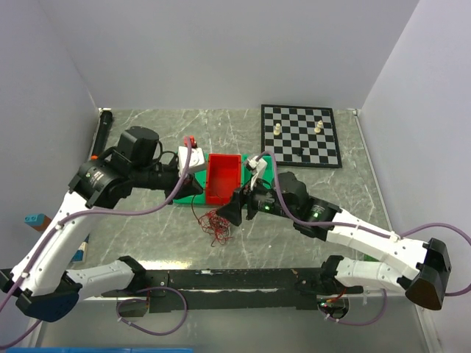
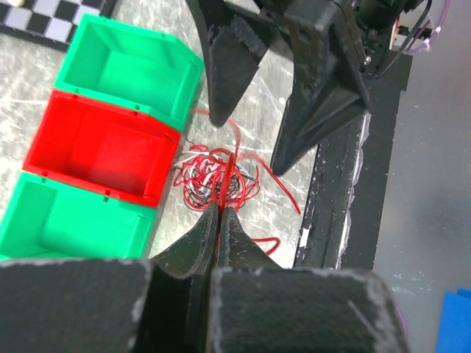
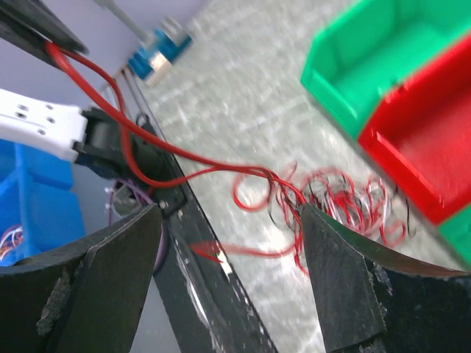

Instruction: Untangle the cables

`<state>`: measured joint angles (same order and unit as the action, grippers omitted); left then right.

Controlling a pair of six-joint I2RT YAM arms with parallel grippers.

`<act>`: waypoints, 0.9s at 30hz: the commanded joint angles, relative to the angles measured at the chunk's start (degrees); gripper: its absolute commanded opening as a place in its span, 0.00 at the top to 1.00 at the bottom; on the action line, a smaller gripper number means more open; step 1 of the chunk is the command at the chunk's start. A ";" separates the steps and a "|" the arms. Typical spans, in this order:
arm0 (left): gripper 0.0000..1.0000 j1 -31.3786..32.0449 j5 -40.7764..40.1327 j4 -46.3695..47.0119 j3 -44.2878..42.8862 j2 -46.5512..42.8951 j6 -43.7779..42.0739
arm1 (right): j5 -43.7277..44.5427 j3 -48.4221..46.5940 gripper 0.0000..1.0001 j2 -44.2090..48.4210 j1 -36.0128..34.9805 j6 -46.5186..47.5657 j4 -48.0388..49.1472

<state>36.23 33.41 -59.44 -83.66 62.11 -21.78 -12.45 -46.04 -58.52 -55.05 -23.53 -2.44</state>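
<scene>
The left jaws were clamped shut on a single red strand of the cables, a grip shown plainly only by the left wrist camera. From overhead those jaws stood out against the left green bin.

The cables lay in a loose red, white and black heap on the desk, at 6 o'clock of the red bin. The white and black wires showed only in the wrist views. From overhead the heap read as a thin reddish scribble.

The pinched strand rose out of the heap. Overhead, its long axis ran from the pile toward 11 o'clock, up to the left jaws. The right wrist camera showed it as a long line from the 10 o'clock corner of its view down to the heap at 3 o'clock.

The right jaws stood wide apart at 2 o'clock of the heap, gripping nothing. The right green bin sat just behind them.

Only the overhead camera took in the whole chessboard at 1 o'clock, with two pale pieces on it. All three cameras showed a blue bin beyond the desk edge.
</scene>
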 commanded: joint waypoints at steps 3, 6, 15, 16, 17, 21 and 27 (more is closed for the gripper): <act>0.98 0.25 1.49 -2.52 -10.29 2.05 -0.28 | 3.04 -3.10 0.18 -4.67 -0.85 1.03 2.08; 0.97 0.25 0.35 -2.88 -13.54 2.14 -0.46 | 3.65 -1.25 0.18 -6.07 -0.76 0.06 5.33; 0.99 0.25 -6.42 4.04 -19.53 -1.54 -0.02 | 2.52 2.97 0.18 -6.96 -0.76 -0.20 9.55; 0.99 0.33 -7.03 6.33 -18.74 -3.29 0.24 | 2.17 3.24 0.18 -7.04 -0.76 -0.20 9.73; 0.99 0.33 -8.00 9.23 -17.95 -4.79 0.77 | 2.08 3.33 0.18 -7.13 -0.76 -0.29 9.91; 0.99 0.25 -12.57 19.60 -16.01 -8.13 2.53 | 2.43 3.41 0.18 -9.58 -0.76 -0.81 11.22; 0.97 0.33 -26.00 35.43 -14.60 -11.13 4.91 | -0.38 3.33 0.18 -14.60 -0.85 -1.96 14.65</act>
<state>36.27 18.39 -39.29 -98.54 51.51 -19.18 -10.74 -42.83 -70.70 -55.53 -24.53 7.51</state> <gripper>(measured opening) 0.028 0.821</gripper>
